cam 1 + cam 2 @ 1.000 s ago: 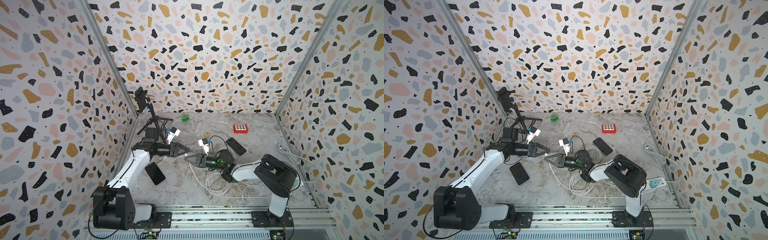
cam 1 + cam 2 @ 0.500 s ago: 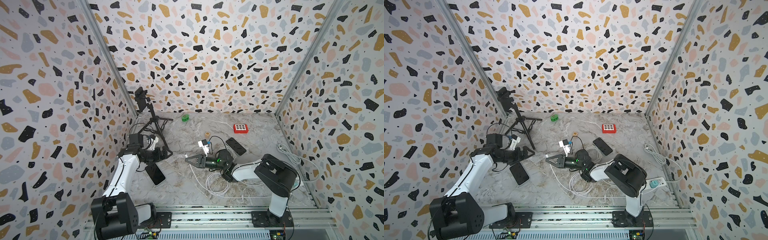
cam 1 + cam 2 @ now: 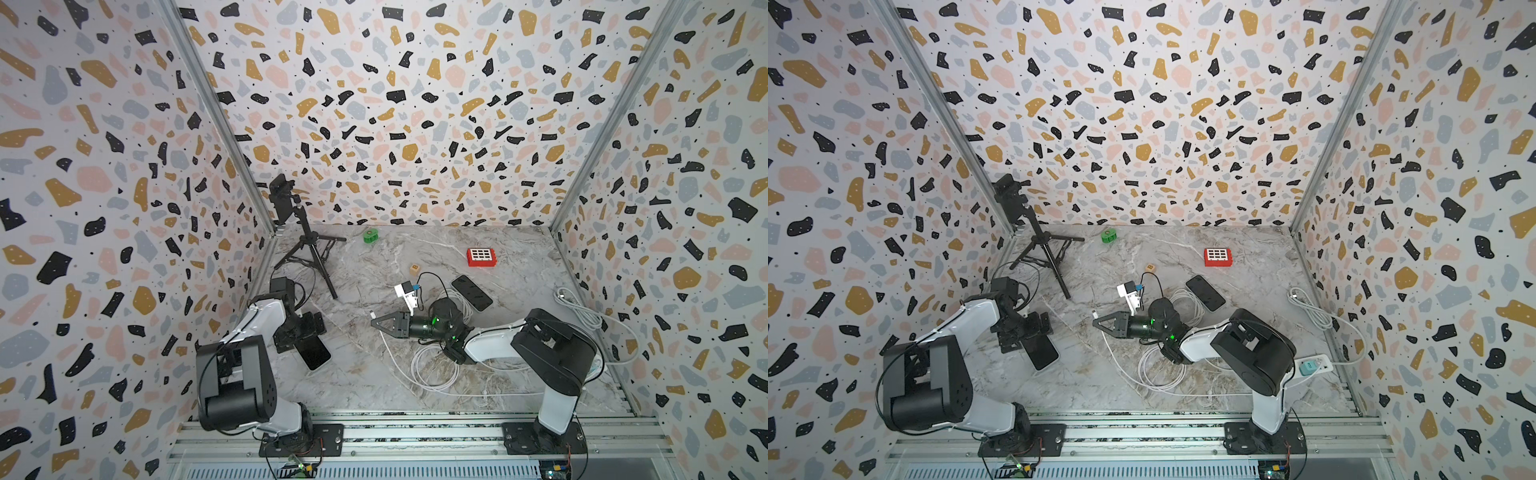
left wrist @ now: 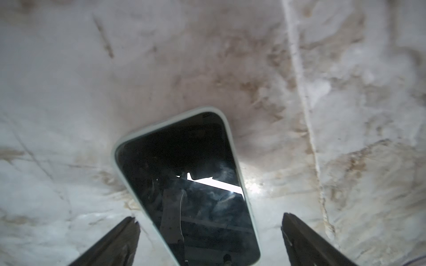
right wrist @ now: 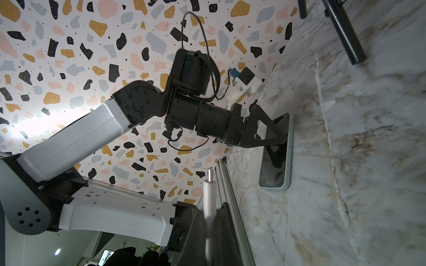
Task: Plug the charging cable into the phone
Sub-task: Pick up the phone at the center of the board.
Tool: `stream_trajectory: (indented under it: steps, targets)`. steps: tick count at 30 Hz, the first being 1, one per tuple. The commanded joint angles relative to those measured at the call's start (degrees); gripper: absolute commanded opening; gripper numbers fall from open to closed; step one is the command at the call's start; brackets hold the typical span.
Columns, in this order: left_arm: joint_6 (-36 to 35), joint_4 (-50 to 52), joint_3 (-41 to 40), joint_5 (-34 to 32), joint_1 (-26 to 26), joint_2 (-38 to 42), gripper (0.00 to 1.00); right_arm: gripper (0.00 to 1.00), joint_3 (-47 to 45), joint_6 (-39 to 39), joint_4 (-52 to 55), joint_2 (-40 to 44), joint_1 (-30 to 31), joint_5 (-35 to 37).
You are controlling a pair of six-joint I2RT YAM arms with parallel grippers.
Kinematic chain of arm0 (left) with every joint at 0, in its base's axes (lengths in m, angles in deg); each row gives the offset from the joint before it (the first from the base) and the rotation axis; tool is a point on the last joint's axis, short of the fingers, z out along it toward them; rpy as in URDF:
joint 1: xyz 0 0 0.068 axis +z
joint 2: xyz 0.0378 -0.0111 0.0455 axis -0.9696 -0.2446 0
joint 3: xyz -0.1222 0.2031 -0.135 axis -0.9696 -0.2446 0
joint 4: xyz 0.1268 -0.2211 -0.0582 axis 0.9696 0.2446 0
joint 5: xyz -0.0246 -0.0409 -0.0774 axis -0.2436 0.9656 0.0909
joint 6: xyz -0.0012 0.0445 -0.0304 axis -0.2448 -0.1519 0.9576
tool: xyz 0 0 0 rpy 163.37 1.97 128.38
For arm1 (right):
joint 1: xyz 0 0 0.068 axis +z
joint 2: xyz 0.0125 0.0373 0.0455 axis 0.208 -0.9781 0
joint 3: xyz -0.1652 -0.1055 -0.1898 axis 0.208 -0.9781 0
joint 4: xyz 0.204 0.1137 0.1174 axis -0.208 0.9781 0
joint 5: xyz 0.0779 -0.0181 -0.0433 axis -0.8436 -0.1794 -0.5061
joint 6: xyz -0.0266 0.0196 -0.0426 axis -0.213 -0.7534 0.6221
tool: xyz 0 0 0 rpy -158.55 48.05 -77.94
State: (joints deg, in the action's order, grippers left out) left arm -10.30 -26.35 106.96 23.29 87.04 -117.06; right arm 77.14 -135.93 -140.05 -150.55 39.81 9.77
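- Both top views: the black-screened phone in a pale case (image 3: 320, 357) lies flat, screen up, on the marbled grey tabletop (image 3: 353, 395), close to the left wall. The left gripper (image 3: 311, 337) sits right over its far end. That arm is folded up tight with the elbow high, and the jaws are hard to make out from here.
- Same views: the right gripper (image 3: 374, 321) is low and nearly level, pointing across at the left arm and well apart from the phone. The white charging cable (image 3: 432, 368) runs back from it into a loose coil under the forearm.
- Writing-wise: the small wooden cube (image 3: 414, 269) has a letter on its face, but it's too tiny to read. Near it are a red block with a white grid (image 3: 481, 257) and a second dark phone (image 3: 471, 293).
- Left wrist view: the phone fills the middle, with its nearer end cut off by the frame. The screen shows just murky reflections. The two black fingers (image 4: 119, 241) are spread wide either side of it, one just beside the case and the other clearly apart, neither touching it.
- Right wrist view: the right gripper's fingers are pinched together on the cable's white plug (image 5: 209, 191), with the metal tip poking out past them, all pretty blurry. Beyond, the left gripper covers one end of the phone, and I can't tell if it touches the glass.
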Motion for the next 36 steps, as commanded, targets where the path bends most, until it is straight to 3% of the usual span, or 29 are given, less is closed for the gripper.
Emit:
stream_trajectory:
  steps: [1,10,14,17,26,29,36]
  targets:
    - [4.24,0.33,0.48,-1.23,0.24,-2.64,1.00,0.00,0.94,1.96,0.49,3.41,-0.19,0.61]
    - [7.84,2.78,2.89,-2.48,0.22,-10.99,1.00,0.00,2.88,2.42,2.45,2.30,-0.17,0.12]
    - [7.93,5.53,5.20,-2.93,0.48,-16.23,0.71,0.00,4.03,1.64,2.32,1.02,-0.20,-0.30]
    - [8.17,6.93,6.47,-0.65,0.49,-17.93,0.61,0.00,4.54,0.99,2.02,0.09,-0.18,-0.52]
    - [6.53,12.12,12.76,2.46,0.50,-16.70,0.64,0.00,5.56,0.16,1.74,-2.62,-0.20,-1.28]
    - [6.44,16.49,17.20,9.43,0.60,-14.33,0.64,0.00,7.05,0.79,3.80,-5.02,-0.22,-2.25]
    - [8.97,20.01,21.65,23.43,0.57,-13.05,0.64,0.00,14.14,8.85,19.55,-6.77,1.48,-4.94]
